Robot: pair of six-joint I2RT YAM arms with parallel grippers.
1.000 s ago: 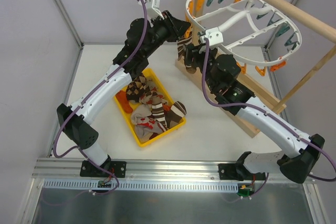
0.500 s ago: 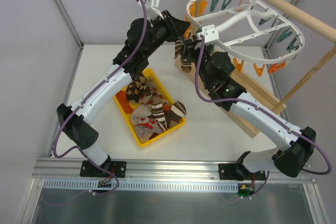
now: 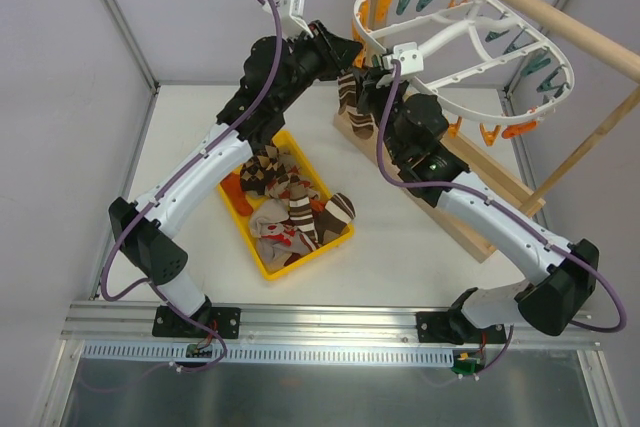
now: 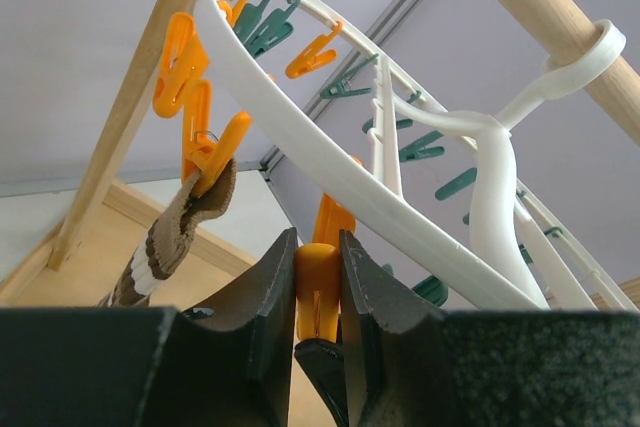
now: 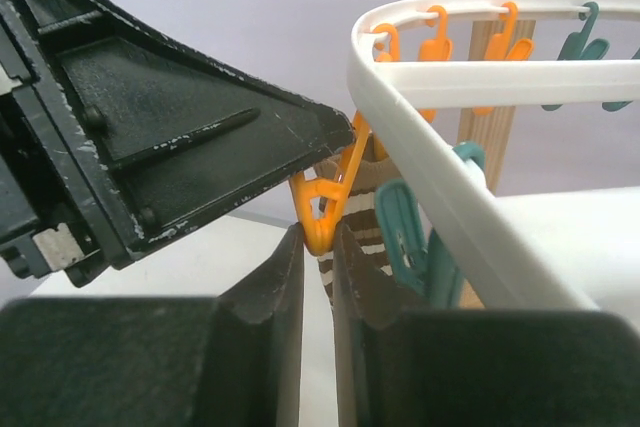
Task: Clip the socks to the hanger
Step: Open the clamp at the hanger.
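Left end effector (image 4: 316, 242) pinches an orange plastic clothespin (image 4: 318, 297) under the white oval plastic hanger (image 4: 330, 172). Its wrist view shows a brown-and-cream striped sock (image 4: 175, 242) hanging from a neighbouring orange clip (image 4: 215, 157). Right end effector (image 5: 318, 232) sits narrow beneath the pinched pin; it grips the pin too. Only overhead do I see patterned socks (image 3: 290, 212) in a yellow plastic tray (image 3: 244, 231) on the counter (image 3: 390, 247).

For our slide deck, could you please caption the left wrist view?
Left tool squeezing an orange plastic clothespin under the white plastic oval hanger, beside a clipped brown-and-cream striped sock.
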